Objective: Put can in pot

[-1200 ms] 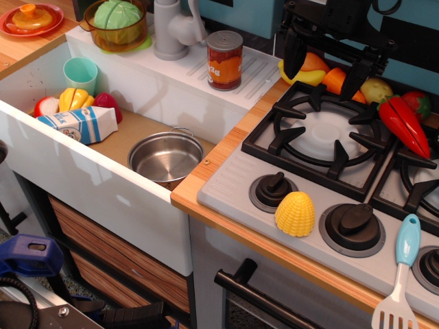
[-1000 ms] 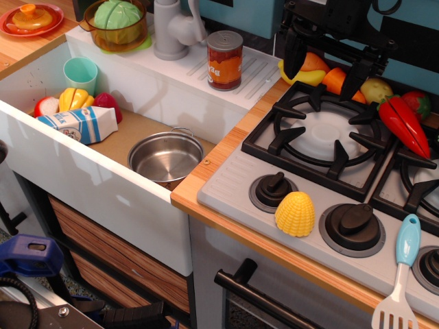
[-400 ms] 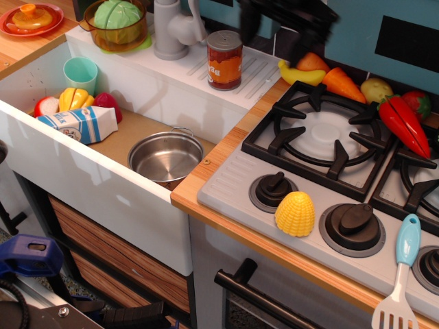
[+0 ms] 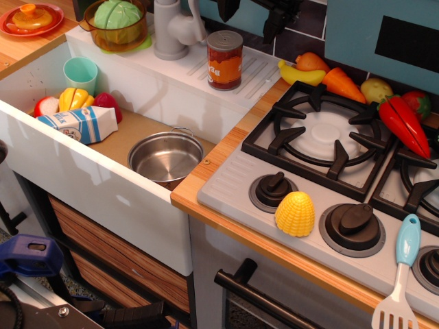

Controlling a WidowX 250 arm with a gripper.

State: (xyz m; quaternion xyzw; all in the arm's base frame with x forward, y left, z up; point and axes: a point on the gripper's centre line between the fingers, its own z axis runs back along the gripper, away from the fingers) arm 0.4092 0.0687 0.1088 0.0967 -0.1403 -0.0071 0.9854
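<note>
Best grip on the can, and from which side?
Clamp the can across its round body just below the grey rim, coming straight down from above. It stands upright on the ledge; the faucet crowds its left. The claw hangs open above it.

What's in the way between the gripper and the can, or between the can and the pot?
Nothing visible. The gripper hangs open just above and behind the can, with only air between them. The can stands upright on the white ledge behind the sink. The pot sits empty down in the sink, and the path from can to pot looks free.
</note>
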